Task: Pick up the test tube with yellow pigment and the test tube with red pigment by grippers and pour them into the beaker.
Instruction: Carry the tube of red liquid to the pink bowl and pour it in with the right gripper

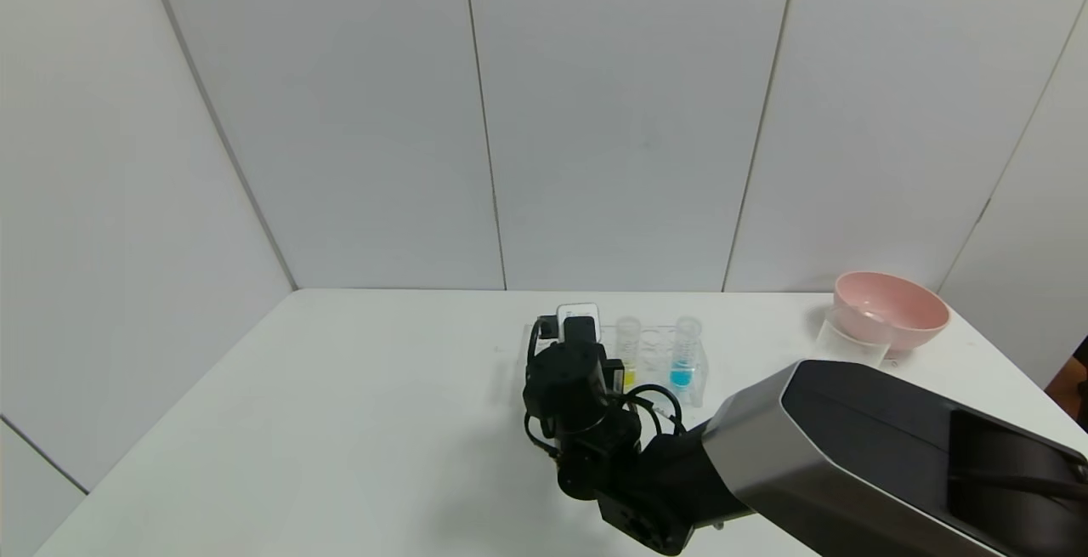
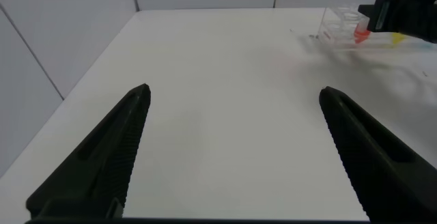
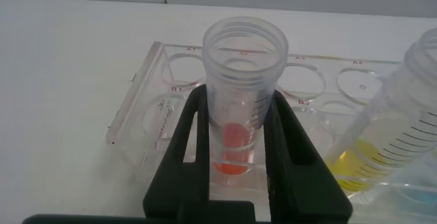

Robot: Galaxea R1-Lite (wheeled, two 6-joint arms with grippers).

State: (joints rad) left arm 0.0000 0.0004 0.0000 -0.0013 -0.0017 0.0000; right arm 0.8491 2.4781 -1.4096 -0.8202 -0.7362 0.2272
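In the right wrist view my right gripper [image 3: 239, 95] is shut on the test tube with red pigment [image 3: 243, 67], one finger pressed to each side; the tube stands upright in the clear rack [image 3: 147, 108]. The test tube with yellow pigment [image 3: 386, 138] stands two slots to the right of it. In the head view the right gripper [image 1: 579, 338] hides the red tube; the yellow tube [image 1: 628, 355] shows in the rack [image 1: 654, 363]. The beaker [image 1: 851, 341] stands far right, before the pink bowl. My left gripper [image 2: 235, 89] is open and empty over bare table, far from the rack [image 2: 336, 27].
A like tube with blue liquid [image 1: 683, 360] stands in the rack's right end. The pink bowl [image 1: 891, 310] sits at the table's back right corner, touching the beaker. The right arm's grey link [image 1: 850, 463] crosses the front right. White walls enclose the table.
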